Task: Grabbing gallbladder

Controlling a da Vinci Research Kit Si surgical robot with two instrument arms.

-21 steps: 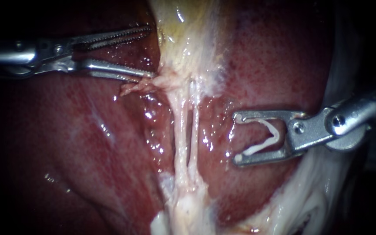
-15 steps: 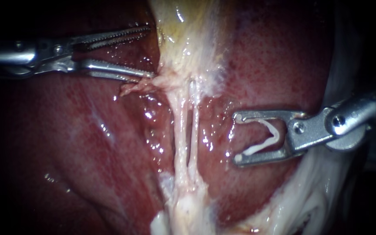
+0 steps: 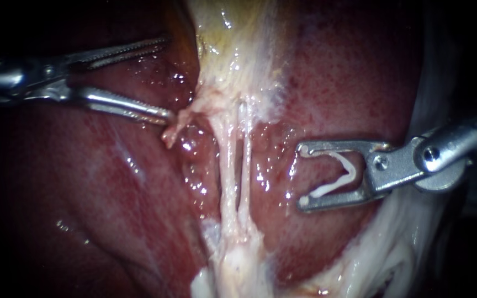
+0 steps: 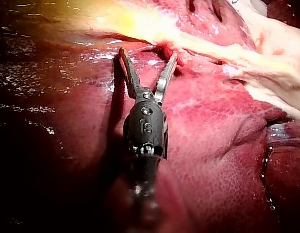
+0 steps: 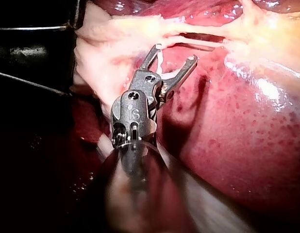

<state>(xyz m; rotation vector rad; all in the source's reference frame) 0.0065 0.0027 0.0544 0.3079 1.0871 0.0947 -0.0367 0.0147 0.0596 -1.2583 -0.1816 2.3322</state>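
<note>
Lying just beyond the left instrument [image 3: 169, 78] (end effector agape) — the gallbladder [image 3: 233, 55].

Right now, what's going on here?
The left instrument sits at the lower edge of the gallbladder with its jaws open. Its lower jaw touches a tag of tissue there, and nothing is gripped yet. The right instrument hangs over the liver, to the right of the two tubes and clear of them, carrying a white clip between its jaws.
</note>
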